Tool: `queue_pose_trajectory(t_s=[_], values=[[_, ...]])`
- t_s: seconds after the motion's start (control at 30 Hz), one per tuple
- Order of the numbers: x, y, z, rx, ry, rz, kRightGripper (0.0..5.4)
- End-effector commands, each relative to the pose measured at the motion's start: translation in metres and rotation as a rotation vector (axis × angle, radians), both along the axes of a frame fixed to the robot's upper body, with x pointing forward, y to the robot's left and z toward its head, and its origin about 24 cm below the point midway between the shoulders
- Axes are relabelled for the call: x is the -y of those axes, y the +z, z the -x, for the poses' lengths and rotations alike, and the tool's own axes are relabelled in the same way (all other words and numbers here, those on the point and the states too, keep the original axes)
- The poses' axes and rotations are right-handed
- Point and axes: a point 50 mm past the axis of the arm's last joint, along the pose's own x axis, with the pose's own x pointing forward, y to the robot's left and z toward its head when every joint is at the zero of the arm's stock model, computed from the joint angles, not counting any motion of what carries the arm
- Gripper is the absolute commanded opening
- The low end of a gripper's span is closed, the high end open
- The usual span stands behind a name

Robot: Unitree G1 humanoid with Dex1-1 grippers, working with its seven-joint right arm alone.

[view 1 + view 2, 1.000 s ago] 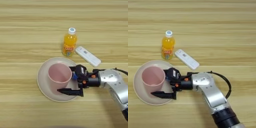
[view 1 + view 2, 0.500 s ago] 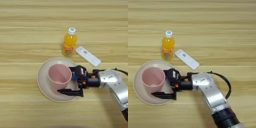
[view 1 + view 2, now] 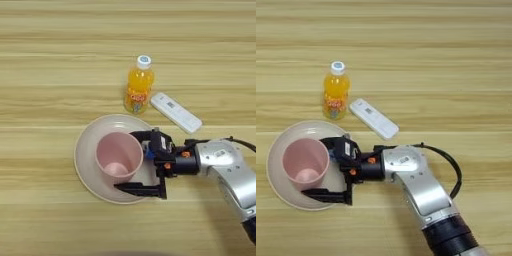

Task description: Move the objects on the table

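Gripper [image 3: 134, 161] sits over the right side of a beige plate [image 3: 86, 170], lower centre of frame, spread wide: one black finger [image 3: 140, 189] lies along the plate's lower rim, the other up by the rim of a pink cup [image 3: 117, 157] standing on the plate. A bit of blue shows right at the gripper body; too small and too covered to tell what it is or whether it's held. Nothing clearly gripped. Silver forearm [image 3: 416, 182] runs off the bottom right edge, cut off. Orange-juice bottle [image 3: 138, 85] with white cap stands just above the plate, centre frame. White remote [image 3: 176, 112] lies at a slant right beside the bottle, apart from the plate. Table [image 3: 50, 60] is light wood with horizontal grain and fills the whole view.
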Motion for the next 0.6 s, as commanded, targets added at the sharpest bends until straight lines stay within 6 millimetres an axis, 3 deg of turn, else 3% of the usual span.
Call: queue_pose_trajectory(t_s=[0.03,0.6], values=[[-0.0003,0.0191,-0.0108,0.108,-0.021,-0.017,5.36],[0.0048,0.0255,-0.0087,0.117,-0.001,-0.021,5.36]])
